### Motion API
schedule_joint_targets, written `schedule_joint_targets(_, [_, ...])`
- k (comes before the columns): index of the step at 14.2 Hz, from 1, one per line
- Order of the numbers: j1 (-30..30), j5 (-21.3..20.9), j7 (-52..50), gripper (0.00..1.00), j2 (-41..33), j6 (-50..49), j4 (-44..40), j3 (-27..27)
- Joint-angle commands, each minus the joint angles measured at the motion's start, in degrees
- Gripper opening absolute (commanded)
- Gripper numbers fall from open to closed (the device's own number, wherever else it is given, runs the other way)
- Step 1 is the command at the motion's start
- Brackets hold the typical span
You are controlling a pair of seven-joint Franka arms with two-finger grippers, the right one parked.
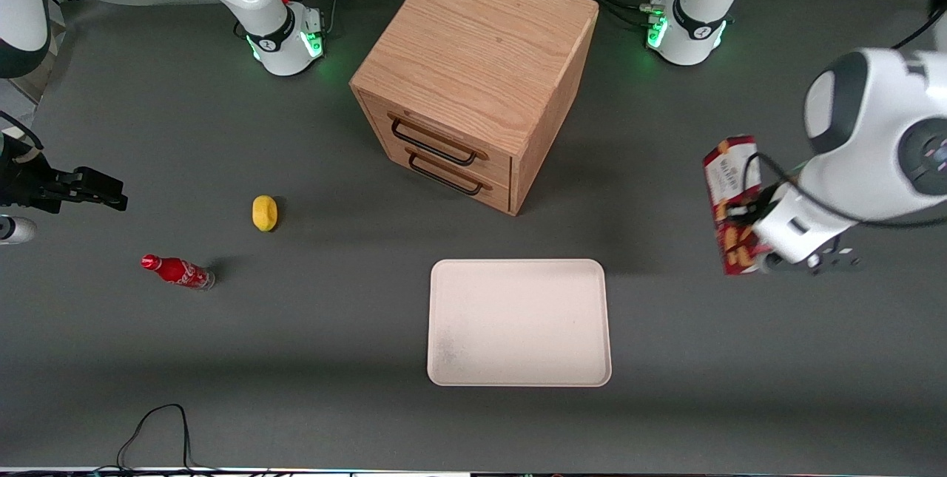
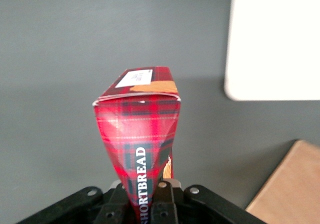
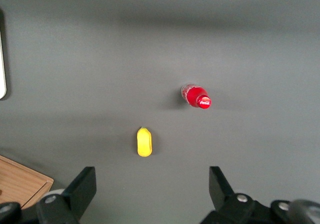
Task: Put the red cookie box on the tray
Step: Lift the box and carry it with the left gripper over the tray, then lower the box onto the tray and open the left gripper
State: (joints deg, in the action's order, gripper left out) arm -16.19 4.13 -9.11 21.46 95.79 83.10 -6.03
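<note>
Gripped between the fingers of the left arm's black two-finger gripper [image 2: 145,196] is the long dark-red tartan cookie box [image 2: 137,134], and it is carried in the air over the working arm's end of the table, well apart from its target. From the wrist view the carton is seen pinched near its middle, so both ends jut out past the jaws.

Largest on the grey table [image 1: 296,359] is the oak-coloured wooden cabinet with two black-handled drawers [image 1: 473,78]. In front of those drawers, nearer the front camera, lies the big cream-white rectangular tray with rounded corners [image 1: 519,323], nothing on it yet. Off toward the parked arm's end are found the small red cola bottle lying on its side [image 1: 177,271] and, smallest of all, a yellow lemon-like object [image 1: 265,212].

Risks now! Even a grip near the middle could let the box swing or slip during travel. If it is released too early, it would be left on the table short of the rim. If it is lowered steeply, one end could catch the raised rim and tip.
</note>
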Motion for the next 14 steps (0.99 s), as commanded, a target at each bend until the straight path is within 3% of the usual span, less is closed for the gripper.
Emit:
schedule_joint_targets(1, [-1.4, 1.9, -1.4, 0.00, 13.6, -3.8, -17.5, 0.9])
schedule_joint_targets(3, [-3.0, 3.5, -3.3, 0.00, 20.0, -1.8, -22.9, 0.8])
schedule_joint_targets(6, [-5.5, 5.0, -8.4, 0.00, 26.2, 7.3, -24.1, 0.9])
schedule_joint_targets(8, [-7.0, 5.0, -12.8, 0.00, 28.5, 11.7, -24.5, 1.6])
schedule_joint_targets(14, [-7.8, 4.8, -13.0, 0.00, 31.8, 21.3, -23.9, 1.6])
